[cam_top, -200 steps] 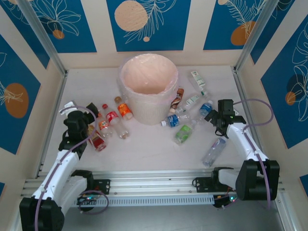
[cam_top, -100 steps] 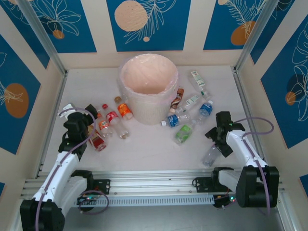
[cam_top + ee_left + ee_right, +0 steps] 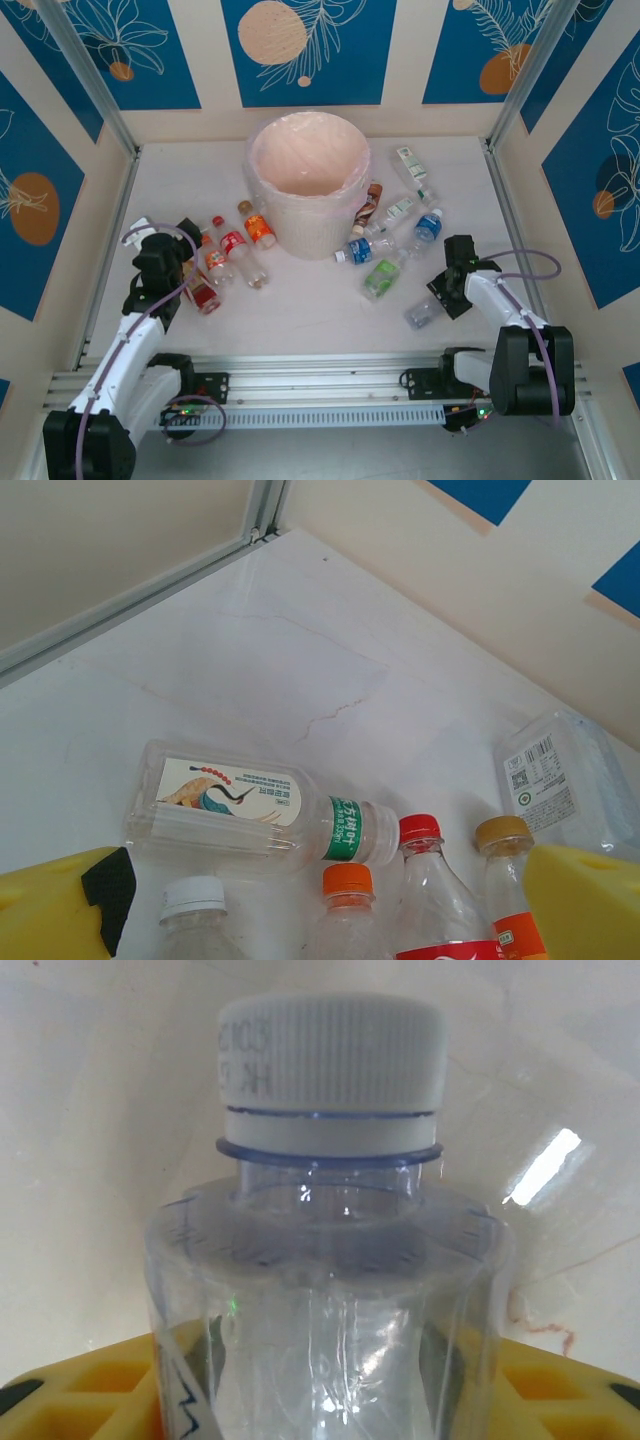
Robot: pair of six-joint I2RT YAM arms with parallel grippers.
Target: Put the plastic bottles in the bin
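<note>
Right claw (image 3: pixel 330 1385): in my wrist view the yellow fingers (image 3: pixel 70 1390) sit on either side of a clear bottle (image 3: pixel 330 1280) and press against its body, so I'm marking it clamped on that bottle. The grip is low on the body, below the shoulder. The bottle's white ribbed cap (image 3: pixel 330 1055) points away from the wrist. From overhead, this bottle is at the claw's tip near the front right of the table (image 3: pixel 300 320), well apart from the bin (image 3: pixel 300 225). I can't tell if it's resting on the surface or just off it.

Left claw (image 3: pixel 325 880): jaws spread wide, holding nothing, with one finger at each bottom corner of my wrist view. Between them is a row of bottle tops:
- a white-capped bottle (image 3: pixel 195 900)
- an orange-capped bottle (image 3: pixel 347 885)
- a red-capped bottle (image 3: pixel 425 880) with a red label
- a gold-capped bottle (image 3: pixel 503 850) with an orange label, just beside the right-hand finger

I can't tell if the claw touches any of them. Past these, a bird-label bottle (image 3: pixel 240 805) with a green band lies on its side, and a squashed barcode bottle (image 3: pixel 560 780) is off to the right.

The bin stands upright at the far middle of the table, liner over the rim. More bottles lie on its right side, including a green-label bottle (image 3: pixel 382 277) and a blue-label bottle (image 3: pixel 360 250).
</note>
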